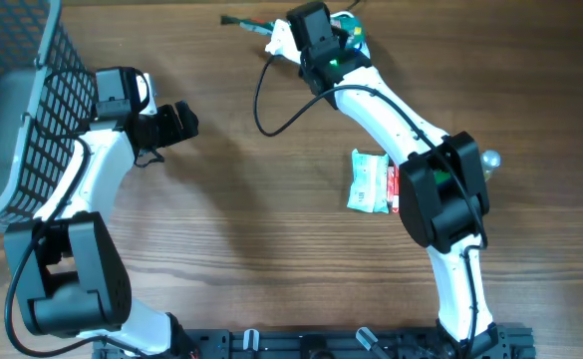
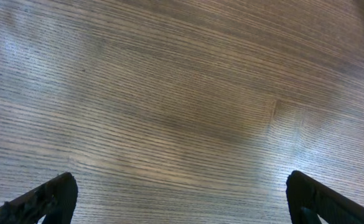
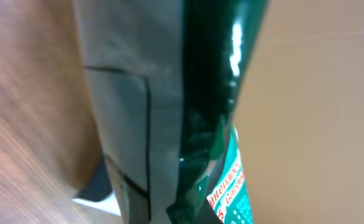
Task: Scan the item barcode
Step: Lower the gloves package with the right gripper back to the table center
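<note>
Right end effector [image 1: 296,38] clamped on green packet [image 3: 210,93] at far edge of counter [image 1: 221,249]; left end effector [image 1: 179,123] wide open, empty. Risk: glossy film slips or creases, hiding barcode

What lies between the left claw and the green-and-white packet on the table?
Only bare wooden table separates the left gripper from the packet, clearest in the overhead view.

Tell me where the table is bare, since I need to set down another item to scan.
Free: the wide wood between the left gripper and the white packet, down to the front rail. Crowded: the far edge around the green packet and cable, and the basket side.
</note>
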### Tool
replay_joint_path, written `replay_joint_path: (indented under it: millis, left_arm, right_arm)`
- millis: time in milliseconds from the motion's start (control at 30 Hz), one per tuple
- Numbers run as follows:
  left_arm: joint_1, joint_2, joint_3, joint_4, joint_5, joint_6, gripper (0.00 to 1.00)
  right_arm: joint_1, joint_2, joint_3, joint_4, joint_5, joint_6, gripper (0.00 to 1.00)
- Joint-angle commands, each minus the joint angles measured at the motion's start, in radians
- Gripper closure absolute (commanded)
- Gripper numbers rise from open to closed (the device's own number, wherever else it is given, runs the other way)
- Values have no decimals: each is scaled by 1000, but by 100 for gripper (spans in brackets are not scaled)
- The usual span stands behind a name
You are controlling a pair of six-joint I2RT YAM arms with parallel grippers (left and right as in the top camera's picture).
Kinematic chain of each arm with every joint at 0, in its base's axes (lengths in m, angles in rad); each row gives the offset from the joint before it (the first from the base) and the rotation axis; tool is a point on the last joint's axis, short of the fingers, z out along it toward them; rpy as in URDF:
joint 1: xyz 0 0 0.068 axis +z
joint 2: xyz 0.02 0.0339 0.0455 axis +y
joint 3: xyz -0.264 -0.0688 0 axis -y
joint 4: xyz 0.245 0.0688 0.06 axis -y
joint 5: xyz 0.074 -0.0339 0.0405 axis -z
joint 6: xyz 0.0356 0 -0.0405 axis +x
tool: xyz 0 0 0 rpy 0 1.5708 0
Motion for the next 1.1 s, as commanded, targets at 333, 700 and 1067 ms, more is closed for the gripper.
replay_joint_path:
  millis: [333, 700, 1067]
  left_arm:
    - [8, -9, 9, 3, -9, 5, 0]
    - [8, -9, 9, 3, -9, 5, 0]
    - [8, -9, 9, 3, -9, 5, 0]
  right_arm:
    - [-2, -37, 1, -3, -46, 288, 96]
    - [-16, -265, 1, -272, -492, 669, 96]
    - [-14, -216, -1, -751, -783, 1143, 95]
